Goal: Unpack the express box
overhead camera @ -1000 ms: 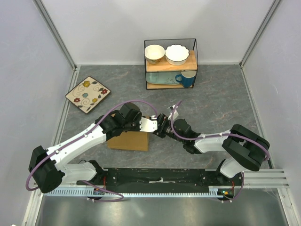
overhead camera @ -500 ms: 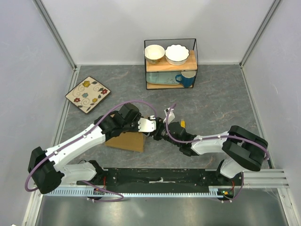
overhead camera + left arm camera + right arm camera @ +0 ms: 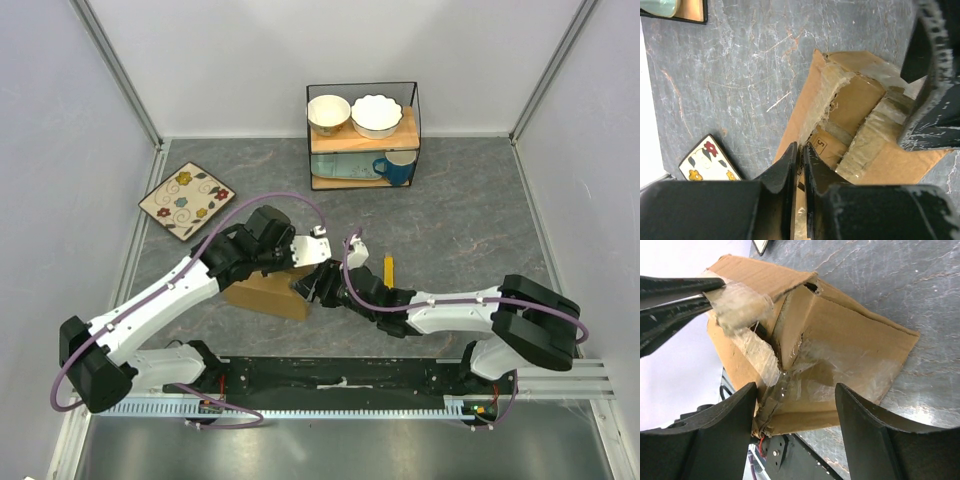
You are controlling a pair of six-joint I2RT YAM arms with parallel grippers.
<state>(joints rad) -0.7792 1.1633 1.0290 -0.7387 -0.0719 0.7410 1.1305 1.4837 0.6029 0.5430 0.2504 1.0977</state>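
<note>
The express box [image 3: 262, 293] is a brown carton on the table between both arms, tilted, with its taped top torn open [image 3: 860, 100]. My left gripper [image 3: 298, 265] is shut on the edge of one taped flap [image 3: 801, 146] and holds it up. The right wrist view shows that flap [image 3: 737, 302] pinched between the left fingers [image 3: 670, 300]. My right gripper [image 3: 312, 288] is open and straddles the box's taped end corner [image 3: 795, 387]. One finger [image 3: 725, 435] touches the tape. The other [image 3: 880, 440] stands apart from the cardboard.
A yellow utility knife [image 3: 388, 268] lies on the table just right of the right gripper. A flowered square plate [image 3: 186, 200] sits at the back left. A wire shelf [image 3: 362, 135] with two bowls and a blue mug stands at the back.
The right gripper has moved only slightly at the box's end and its jaws have narrowed. The yellow knife has come into view, lying on the table. The left gripper has lifted the flap and the box has tilted.
</note>
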